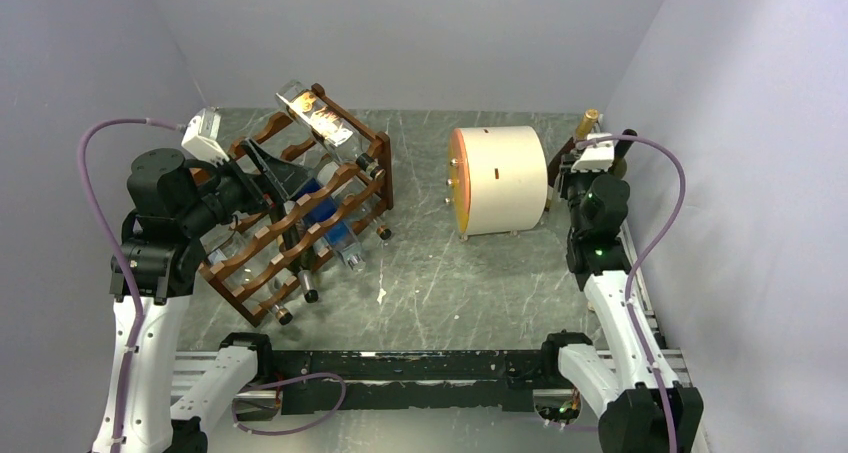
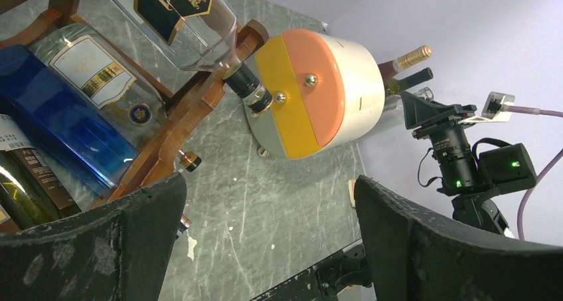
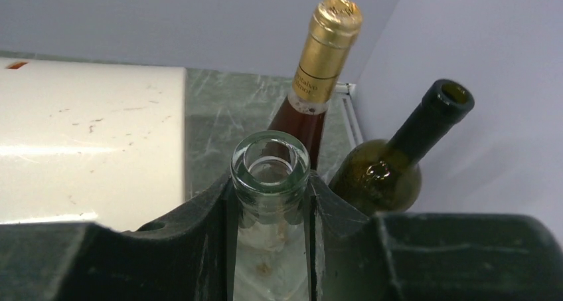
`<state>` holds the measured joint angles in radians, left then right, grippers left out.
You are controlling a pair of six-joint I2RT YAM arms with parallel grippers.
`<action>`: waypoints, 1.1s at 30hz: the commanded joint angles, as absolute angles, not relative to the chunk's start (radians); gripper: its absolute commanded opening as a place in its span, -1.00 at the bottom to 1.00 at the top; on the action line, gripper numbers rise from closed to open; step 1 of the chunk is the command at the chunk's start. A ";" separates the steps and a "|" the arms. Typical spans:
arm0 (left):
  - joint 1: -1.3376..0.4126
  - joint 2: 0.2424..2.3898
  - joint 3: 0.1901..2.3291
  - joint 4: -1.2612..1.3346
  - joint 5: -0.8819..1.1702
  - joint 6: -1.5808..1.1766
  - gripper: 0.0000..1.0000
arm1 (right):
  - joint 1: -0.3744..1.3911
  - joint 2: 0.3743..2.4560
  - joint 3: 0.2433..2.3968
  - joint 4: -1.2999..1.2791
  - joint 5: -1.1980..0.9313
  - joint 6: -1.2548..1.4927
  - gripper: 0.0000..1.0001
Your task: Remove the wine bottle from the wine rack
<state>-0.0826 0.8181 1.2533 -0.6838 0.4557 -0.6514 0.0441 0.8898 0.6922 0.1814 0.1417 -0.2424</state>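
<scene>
The reddish-brown wine rack (image 1: 262, 235) (image 2: 199, 105) stands at the left of the table with several bottles lying in it, among them a clear labelled one (image 1: 318, 119) on top and a blue one (image 1: 322, 209) (image 2: 56, 125). My left gripper (image 1: 285, 178) (image 2: 270, 181) hovers over the rack's middle, open, nothing between its fingers. At the far right my right gripper (image 1: 590, 163) (image 3: 270, 181) is shut on the neck of an upright clear wine bottle (image 3: 269, 160), its open mouth poking above the fingers.
A cream drum (image 1: 505, 178) (image 2: 345, 75) (image 3: 86, 148) with an orange and yellow face lies mid-table. Behind the held bottle stand a gold-capped bottle (image 3: 326, 55) and a dark green open bottle (image 3: 398, 161), close to the right wall.
</scene>
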 commanded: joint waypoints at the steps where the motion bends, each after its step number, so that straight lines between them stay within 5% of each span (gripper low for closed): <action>1: -0.089 0.821 1.265 -0.688 0.475 -0.635 0.99 | -0.007 0.880 0.680 0.355 0.044 -0.111 -1.00; 29: -0.089 0.821 1.229 -0.663 0.513 -0.654 0.99 | -0.053 0.919 0.500 0.479 0.089 -0.045 -0.99; 33: -0.089 0.824 1.233 -0.662 0.519 -0.656 0.99 | -0.054 0.920 0.493 0.471 0.091 -0.033 -0.54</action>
